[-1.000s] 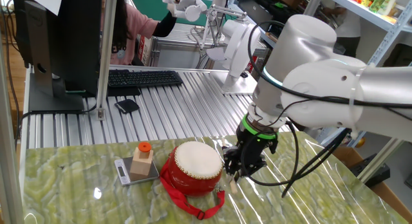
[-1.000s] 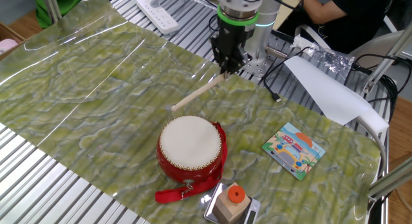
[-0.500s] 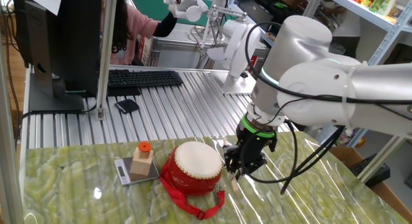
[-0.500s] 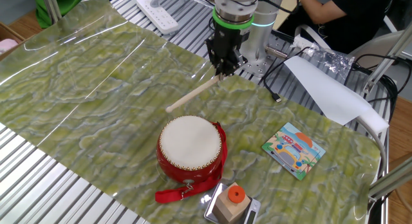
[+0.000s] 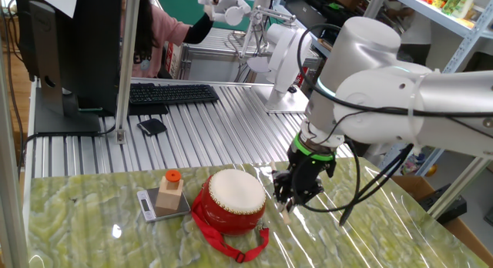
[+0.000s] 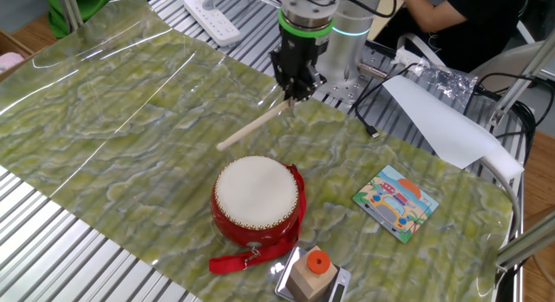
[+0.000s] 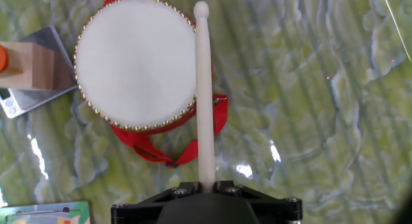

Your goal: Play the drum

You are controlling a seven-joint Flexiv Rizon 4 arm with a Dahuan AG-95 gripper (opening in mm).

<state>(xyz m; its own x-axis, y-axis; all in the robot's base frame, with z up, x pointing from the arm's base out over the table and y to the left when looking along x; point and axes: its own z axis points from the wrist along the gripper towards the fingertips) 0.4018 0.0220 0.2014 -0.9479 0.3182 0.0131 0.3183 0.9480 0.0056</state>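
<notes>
Wooden drumstick (image 6: pixel 253 126) is what we see clamped in the gripper (image 6: pixel 290 85), its jaws closed on the butt end. We locate the drum (image 6: pixel 256 200) at 6 o'clock from the gripper on the green mat (image 6: pixel 130 120), stick tip near its 12 o'clock rim.

red drum (image 6: pixel 256 202), cream-white skin

- Drum (image 6: pixel 256 200) mid-bench; open mat from 9 to 12 o'clock of it.
- Block (image 6: pixel 312 272) crowds 5 o'clock, card (image 6: pixel 396 202) 3 o'clock.
</notes>
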